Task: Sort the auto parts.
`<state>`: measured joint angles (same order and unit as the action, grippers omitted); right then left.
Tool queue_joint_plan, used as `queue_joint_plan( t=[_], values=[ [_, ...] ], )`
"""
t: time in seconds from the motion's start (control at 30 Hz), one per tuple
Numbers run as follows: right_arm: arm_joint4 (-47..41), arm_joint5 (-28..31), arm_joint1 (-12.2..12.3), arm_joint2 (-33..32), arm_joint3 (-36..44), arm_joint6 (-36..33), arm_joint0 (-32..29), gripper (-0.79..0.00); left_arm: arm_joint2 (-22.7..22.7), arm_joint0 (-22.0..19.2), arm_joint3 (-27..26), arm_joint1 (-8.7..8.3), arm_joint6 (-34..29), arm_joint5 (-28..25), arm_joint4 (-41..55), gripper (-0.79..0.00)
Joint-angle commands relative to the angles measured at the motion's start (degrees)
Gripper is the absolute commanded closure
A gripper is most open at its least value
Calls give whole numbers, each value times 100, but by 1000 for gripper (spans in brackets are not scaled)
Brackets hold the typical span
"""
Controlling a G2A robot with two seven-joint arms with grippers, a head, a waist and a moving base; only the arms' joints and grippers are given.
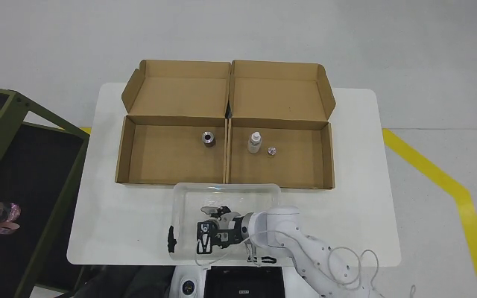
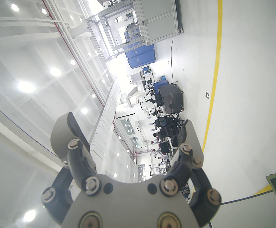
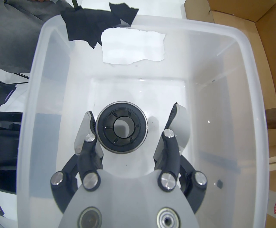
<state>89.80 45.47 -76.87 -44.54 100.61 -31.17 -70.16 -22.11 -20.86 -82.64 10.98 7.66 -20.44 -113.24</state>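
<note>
A black round bearing [image 3: 121, 127] with a metal rim lies flat on the floor of the clear plastic bin [image 3: 34, 108]. My right gripper [image 3: 133, 110] is down inside the bin, open, with the bearing between its fingers and against one pad. In the top view the bin [image 1: 223, 188] sits at the table's near edge with the right gripper [image 1: 211, 231] in it. The left cardboard box [image 1: 134, 149] holds a metal cylinder part [image 1: 206, 138]. The right box [image 1: 317, 153] holds a small white bottle [image 1: 255, 141] and a small round metal part [image 1: 273, 151]. My left gripper [image 2: 129, 118] is open and empty, facing the room.
Both boxes stand side by side behind the bin with their lids folded back. Black tape [image 3: 94, 19] and a torn white label [image 3: 133, 47] are stuck on the bin's wall. A dark cart [image 1: 30, 186] stands beside the table's left side.
</note>
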Motion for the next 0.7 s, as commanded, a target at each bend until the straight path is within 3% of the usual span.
queue_joint_plan(
  t=[0.0, 0.1, 0.37, 0.57, 0.67],
  values=[
    [-18, 2, -2, 29, -24, -3, 32, -508, 0, 0, 0, 0, 0, 0, 0, -785],
    [-54, -1, -5, 70, -64, 4, 76, -372, 0, 0, 0, 0, 0, 0, 0, -785],
    [-148, 20, 4, 133, -85, 67, 149, -259, 0, 0, 0, 0, 0, 0, 0, -785],
    [-201, 33, 31, 112, 57, 143, 153, -9, 0, 0, 0, 0, 0, 0, 0, -785],
    [-244, 46, 44, 100, 109, 204, 159, 0, 0, 0, 0, 0, 0, 0, 0, -785]
  ],
)
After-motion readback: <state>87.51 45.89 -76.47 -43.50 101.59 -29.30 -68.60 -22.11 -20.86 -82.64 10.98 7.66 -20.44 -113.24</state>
